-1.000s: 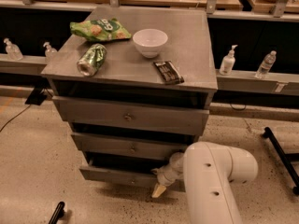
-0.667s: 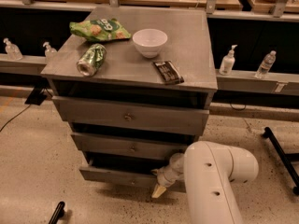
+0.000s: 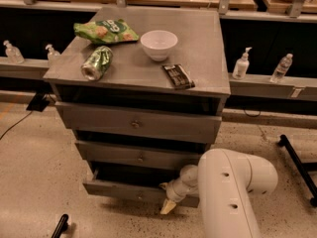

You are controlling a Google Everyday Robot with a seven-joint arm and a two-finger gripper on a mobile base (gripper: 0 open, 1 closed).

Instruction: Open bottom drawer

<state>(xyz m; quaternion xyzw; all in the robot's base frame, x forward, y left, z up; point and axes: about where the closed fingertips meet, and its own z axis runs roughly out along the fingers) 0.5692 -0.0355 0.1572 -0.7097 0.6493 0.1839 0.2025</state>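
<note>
The grey cabinet [image 3: 198,43] has three drawers stacked. The bottom drawer [image 3: 124,190] is the lowest and slimmest front; it stands out a little from the cabinet, with a dark gap above it. Its knob shows. My gripper [image 3: 168,202] is at the right part of that drawer front, at the end of my white arm [image 3: 233,182], which comes in from the lower right. A pale tip of the gripper hangs just below the drawer's lower edge.
On the cabinet top lie a green chip bag [image 3: 105,31], a white bowl [image 3: 158,43], a green can [image 3: 97,62] on its side and a dark snack bar [image 3: 178,76]. Bottles [image 3: 241,63] stand on ledges behind. A black frame leg [image 3: 297,162] lies at right.
</note>
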